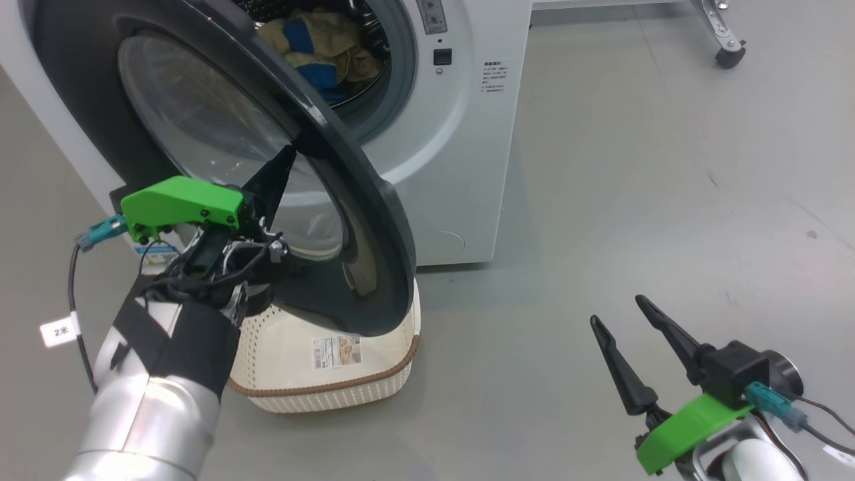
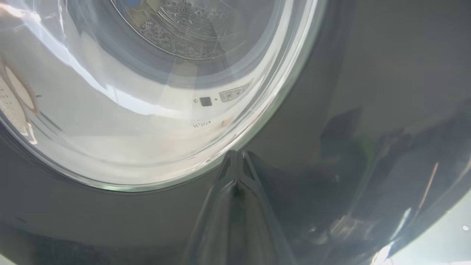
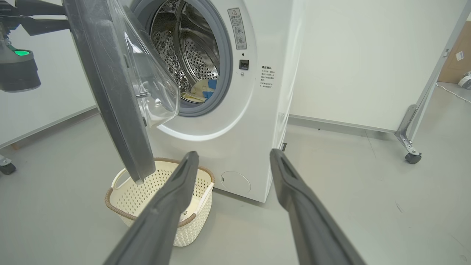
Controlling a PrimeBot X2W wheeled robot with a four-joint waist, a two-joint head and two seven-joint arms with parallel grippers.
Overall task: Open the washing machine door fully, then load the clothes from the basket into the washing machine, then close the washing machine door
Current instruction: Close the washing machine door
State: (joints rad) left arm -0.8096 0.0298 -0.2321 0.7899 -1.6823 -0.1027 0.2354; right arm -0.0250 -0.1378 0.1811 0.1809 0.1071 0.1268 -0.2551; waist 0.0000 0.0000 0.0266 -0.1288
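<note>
The washing machine [image 1: 461,153] stands with its door [image 1: 374,220] swung partly open over the basket [image 1: 320,387]. My left gripper [image 1: 290,151] is shut, its fingertips pressed on the door's outer face where the black rim meets the glass [image 2: 147,92]; the left wrist view shows this left gripper [image 2: 235,154] closed tight. The clothes [image 1: 320,47], pale yellow with blue patches, lie inside the drum and show there as clothes [image 3: 201,92] in the right wrist view. I see nothing inside the cream basket [image 3: 147,191]. My right gripper [image 1: 618,310] hangs open and holds nothing, low on the right, away from the machine.
A wheeled metal frame leg [image 3: 410,147] stands to the right of the machine by a white wall panel [image 3: 368,62]. Grey floor [image 1: 634,200] stretches open to the right. The basket sits directly under the door's lower edge.
</note>
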